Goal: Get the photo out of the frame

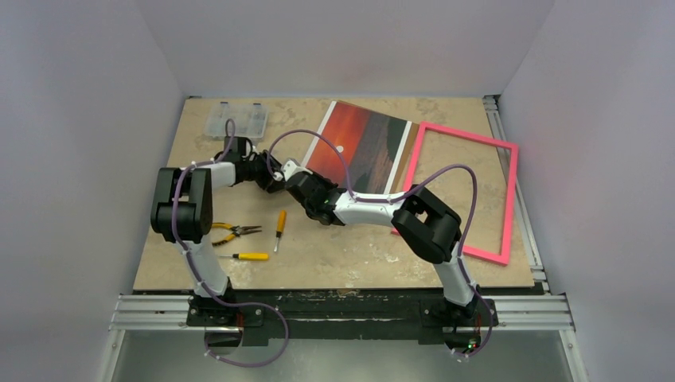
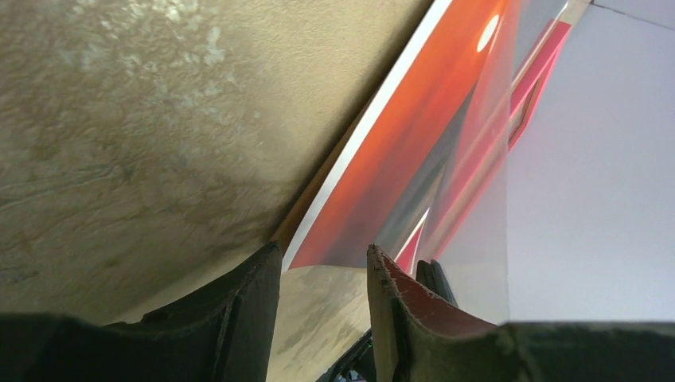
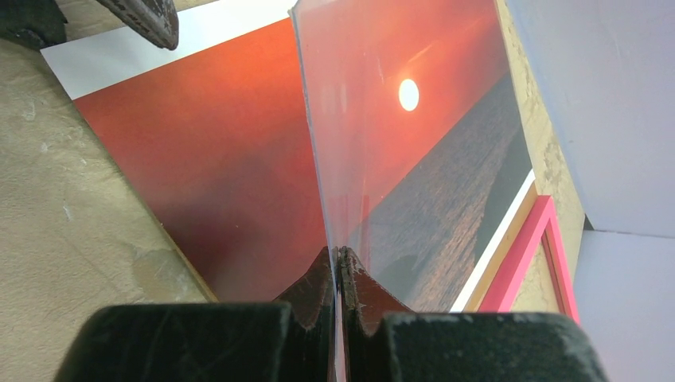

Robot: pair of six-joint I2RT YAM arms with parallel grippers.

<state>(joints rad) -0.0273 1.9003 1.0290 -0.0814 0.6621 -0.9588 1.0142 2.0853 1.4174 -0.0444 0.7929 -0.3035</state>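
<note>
The photo [image 1: 362,147], a red-orange sunset print with white edge strips, lies flat on the table at the back centre, outside the frame. The pink frame [image 1: 513,199] lies to its right, with the table showing through its opening. My right gripper [image 3: 338,253] is shut on the near edge of a clear sheet [image 3: 382,143] that stands on edge above the photo [image 3: 215,159]. My left gripper [image 2: 322,259] is open at the photo's near left corner [image 2: 398,159], fingers apart with table showing between them. The clear sheet [image 2: 477,199] rises just right of it.
A clear plastic box [image 1: 236,119] sits at the back left. Yellow-handled pliers [image 1: 231,231] and two screwdrivers [image 1: 278,227] [image 1: 248,256] lie near the left arm's base. White walls close in the table on three sides.
</note>
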